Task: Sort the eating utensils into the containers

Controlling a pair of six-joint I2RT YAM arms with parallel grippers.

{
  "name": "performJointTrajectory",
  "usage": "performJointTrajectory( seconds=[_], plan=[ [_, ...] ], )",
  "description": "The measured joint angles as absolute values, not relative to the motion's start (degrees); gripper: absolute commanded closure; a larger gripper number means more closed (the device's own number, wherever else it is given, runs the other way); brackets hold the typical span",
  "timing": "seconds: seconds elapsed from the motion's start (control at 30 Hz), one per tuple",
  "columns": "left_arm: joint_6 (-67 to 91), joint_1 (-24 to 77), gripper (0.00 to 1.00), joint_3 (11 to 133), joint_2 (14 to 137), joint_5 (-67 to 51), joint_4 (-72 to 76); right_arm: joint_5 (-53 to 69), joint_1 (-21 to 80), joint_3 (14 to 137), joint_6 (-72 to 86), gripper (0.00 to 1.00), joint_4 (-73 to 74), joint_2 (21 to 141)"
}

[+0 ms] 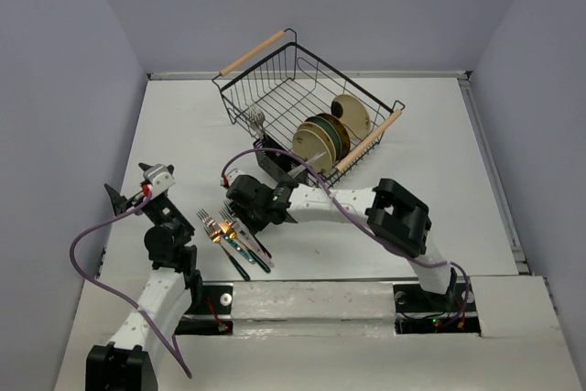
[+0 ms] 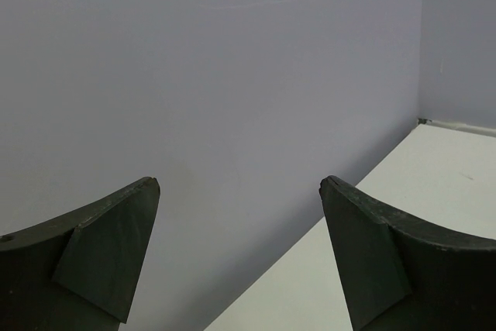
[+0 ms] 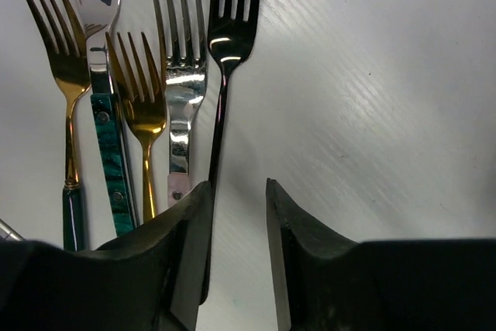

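Several forks (image 1: 229, 237) lie side by side on the white table. In the right wrist view they are two gold-headed forks (image 3: 66, 75), a silver one with a teal handle (image 3: 97, 5), a silver one with a pink handle (image 3: 182, 75) and a black fork (image 3: 229, 36). My right gripper (image 3: 239, 191) is partly open low over their handles, and the black fork's handle runs along the inside of its left finger. It also shows in the top view (image 1: 243, 220). The black caddy (image 1: 273, 160) is on the outside of the wire basket's front side with a silver fork (image 1: 256, 119) upright in it. My left gripper (image 2: 240, 191) is open and empty, facing the left wall.
A black wire basket with wooden handles (image 1: 275, 89) stands at the back middle with several round plates (image 1: 325, 139) standing in it. The left wall is close to my left gripper (image 1: 128, 191). The right arm stretches across the table's near middle.
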State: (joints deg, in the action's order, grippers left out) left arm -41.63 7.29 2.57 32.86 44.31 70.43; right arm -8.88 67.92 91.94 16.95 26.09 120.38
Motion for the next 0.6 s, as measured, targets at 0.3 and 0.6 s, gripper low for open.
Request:
performJointTrajectory(
  seconds=[0.3,0.6],
  plan=[
    [-41.01,7.29,0.01,2.57,32.36,42.48,70.50,-10.28,67.90,93.30,18.28,0.65,26.22,123.96],
    [-40.66,7.29,0.01,2.57,32.01,41.87,70.50,-10.11,68.79,93.45,18.70,0.68,25.82,124.22]
  ],
)
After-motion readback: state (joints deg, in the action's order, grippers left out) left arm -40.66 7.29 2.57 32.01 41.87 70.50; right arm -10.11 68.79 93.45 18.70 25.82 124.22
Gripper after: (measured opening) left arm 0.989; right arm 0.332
